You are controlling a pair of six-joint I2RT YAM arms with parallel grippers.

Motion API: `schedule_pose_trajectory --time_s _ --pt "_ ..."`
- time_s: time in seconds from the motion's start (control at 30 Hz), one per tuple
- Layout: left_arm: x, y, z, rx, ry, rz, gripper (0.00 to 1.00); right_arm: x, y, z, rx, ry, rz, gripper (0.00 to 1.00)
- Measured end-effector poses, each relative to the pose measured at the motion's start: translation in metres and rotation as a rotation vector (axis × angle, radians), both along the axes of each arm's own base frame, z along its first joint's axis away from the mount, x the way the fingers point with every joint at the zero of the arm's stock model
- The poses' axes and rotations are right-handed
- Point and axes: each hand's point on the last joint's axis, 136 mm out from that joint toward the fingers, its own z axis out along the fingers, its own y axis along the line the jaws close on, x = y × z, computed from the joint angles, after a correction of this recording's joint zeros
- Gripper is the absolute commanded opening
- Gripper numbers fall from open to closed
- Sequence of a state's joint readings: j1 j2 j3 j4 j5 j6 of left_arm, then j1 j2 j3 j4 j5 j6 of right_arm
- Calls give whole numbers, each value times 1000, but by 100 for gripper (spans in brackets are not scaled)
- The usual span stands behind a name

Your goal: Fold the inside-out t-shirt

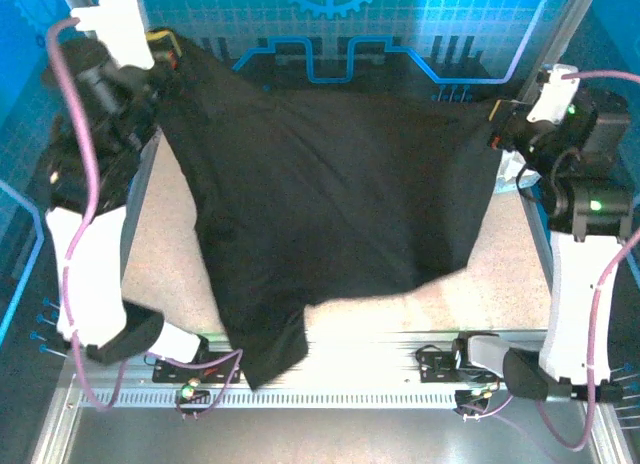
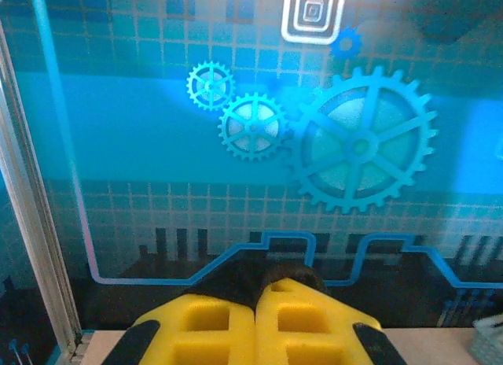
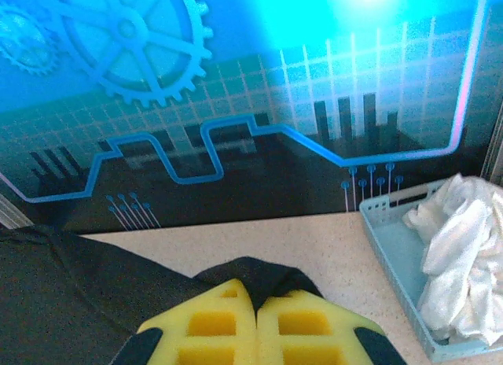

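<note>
Holding the inside-out t-shirt (image 1: 330, 194) stretched between both arms, you have the left end effector (image 2: 255, 302) and the right end effector (image 3: 255, 302) each pinched closed on only a thin fold of black cloth. The shirt hangs well above the bench (image 1: 160, 274), and one sleeve (image 1: 270, 349) dangles above the near rail (image 1: 350, 394). Pull the arms apart and a pinch could slip. Lower it here and that sleeve may snag. Your right arm also sits near the basket (image 3: 385, 247) of white cloth (image 3: 460, 255).

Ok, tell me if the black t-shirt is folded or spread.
Spread, unfolded: the t-shirt hangs stretched between the left gripper and right gripper, both shut on its edge.
</note>
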State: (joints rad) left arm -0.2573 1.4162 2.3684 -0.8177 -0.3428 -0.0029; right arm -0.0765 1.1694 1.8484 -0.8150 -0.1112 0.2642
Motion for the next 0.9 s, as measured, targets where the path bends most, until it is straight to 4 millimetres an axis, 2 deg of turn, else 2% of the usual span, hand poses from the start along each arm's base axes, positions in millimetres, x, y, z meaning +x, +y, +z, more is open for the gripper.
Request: schedule_pose_trajectory --time_s 0.2,0.3,0.4,0.47,0.57,0.63,0.67,0.73,0.77,0.83,0.9 --pt "-140 23 61 -104 -276 -89 0 -81 8 42 -19 -168 12 0" --pt "-199 34 82 -134 -403 -117 0 -124 11 58 -31 -241 12 0" --pt "-229 39 97 -148 -481 -133 0 -153 13 72 -43 -298 12 0" --pt "-234 41 101 -150 -497 -134 0 -166 14 79 -46 -321 12 0" --pt "-223 39 107 -138 -495 -121 0 -174 14 85 -56 -337 8 0" --pt "-203 38 111 -125 -480 -98 0 -172 14 87 -62 -335 8 0" --pt "-186 36 113 -115 -463 -82 0 -168 14 87 -64 -328 9 0" --pt "-146 30 109 -87 -415 -42 0 -152 13 82 -66 -305 10 0" --pt "-119 26 104 -67 -378 -23 0 -137 12 76 -66 -278 10 0" --pt "-66 21 88 -40 -302 12 0 -103 9 60 -65 -214 8 0" --pt "4 19 59 -11 -198 53 0 -57 6 35 -70 -133 6 0"
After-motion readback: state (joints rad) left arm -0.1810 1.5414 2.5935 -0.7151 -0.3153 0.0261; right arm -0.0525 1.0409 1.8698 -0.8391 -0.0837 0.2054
